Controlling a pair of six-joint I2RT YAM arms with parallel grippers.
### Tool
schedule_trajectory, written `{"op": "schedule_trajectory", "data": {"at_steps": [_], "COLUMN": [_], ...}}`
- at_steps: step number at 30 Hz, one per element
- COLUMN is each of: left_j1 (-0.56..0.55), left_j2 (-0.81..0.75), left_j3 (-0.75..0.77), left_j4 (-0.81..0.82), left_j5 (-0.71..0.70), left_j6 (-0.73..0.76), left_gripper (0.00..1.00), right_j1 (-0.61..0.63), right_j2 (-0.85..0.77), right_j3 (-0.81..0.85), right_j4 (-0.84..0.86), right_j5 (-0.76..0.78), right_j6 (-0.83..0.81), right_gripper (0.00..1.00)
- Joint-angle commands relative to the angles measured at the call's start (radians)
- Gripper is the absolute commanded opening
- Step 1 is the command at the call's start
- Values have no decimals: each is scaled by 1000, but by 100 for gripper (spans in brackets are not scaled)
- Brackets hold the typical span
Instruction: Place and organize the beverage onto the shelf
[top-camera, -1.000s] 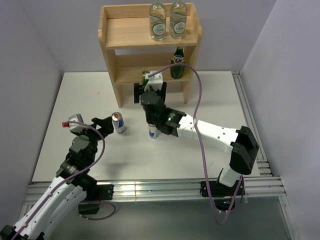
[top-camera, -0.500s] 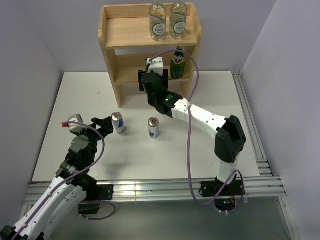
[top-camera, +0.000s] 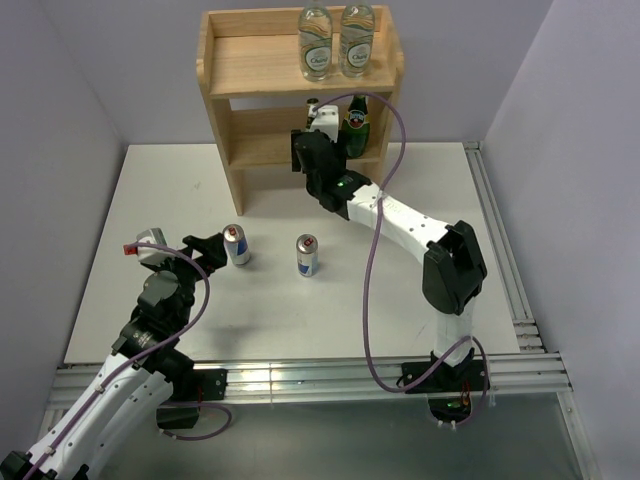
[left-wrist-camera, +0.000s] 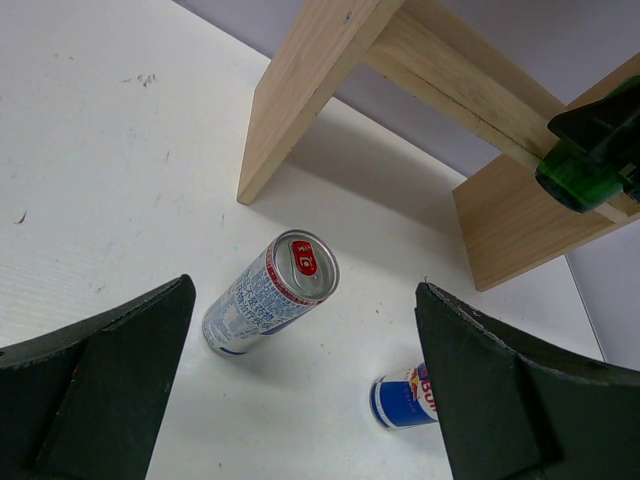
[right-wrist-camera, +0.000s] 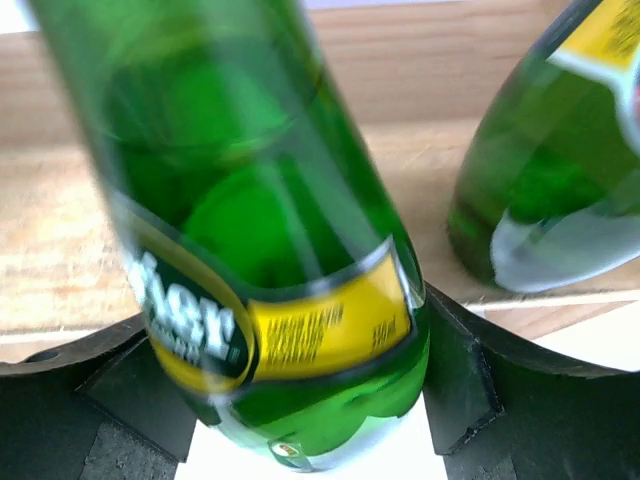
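Nearest the arm bases, on the left side, the left tool (top-camera: 208, 250) is held level well above the table (top-camera: 150, 190) with its fingers spread wide and nothing between them. Just ahead of its fingertips a slim silver-blue-red can (top-camera: 236, 244) is standing upright with its red tab facing up. In the left wrist view it is sitting in line with the gap between the fingers and is touching neither of them. A second can (top-camera: 307, 255) of the same kind is standing upright off to that tool's right, well apart from the first.

Past the cans, the right arm (top-camera: 400, 215) is stretching across the table to the pine shelf (top-camera: 255, 62). The right tool (right-wrist-camera: 285, 400) is gripping a green glass bottle (right-wrist-camera: 250, 200), with one finger pressing on each side of its lower body, just under the yellow label. The bottle is leaning a little in the grip, neck up, at the front edge of the shelf's middle board. I cannot tell whether its base is resting on that board. Just to the right of the tool, a second green bottle (top-camera: 354, 125) is standing upright on the same middle board, near the held one but apart from it.

Above and beyond the tool, two clear water bottles (top-camera: 335, 42) with white labels are standing side by side on the right half of the rimmed top board.
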Motion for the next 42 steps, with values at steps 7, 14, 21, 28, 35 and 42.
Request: {"op": "schedule_trajectory", "data": {"at_steps": [7, 14, 21, 28, 35, 42], "left_j1": [-3, -3, -3, -4, -4, -3], "left_j2": [11, 11, 17, 34, 48, 62], "left_j3": [-2, -7, -8, -11, -17, -19], "left_j4": [31, 30, 33, 41, 74, 84], "left_j5": [5, 4, 2, 7, 13, 16], "left_j6": [11, 10, 8, 7, 4, 4], "left_gripper": [99, 99, 99, 99, 99, 99], "right_j1": [-31, -52, -59, -66, -69, -88], "right_j2": [-51, -20, 7, 38, 72, 159], "right_j3": [88, 120, 155, 161, 140, 213], "right_j4": [157, 174, 195, 226, 284, 310], "right_j5": [23, 31, 40, 46, 63, 87], "right_j6": [-7, -7, -21, -23, -34, -57], "right_gripper": [0, 0, 0, 0, 0, 0]}}
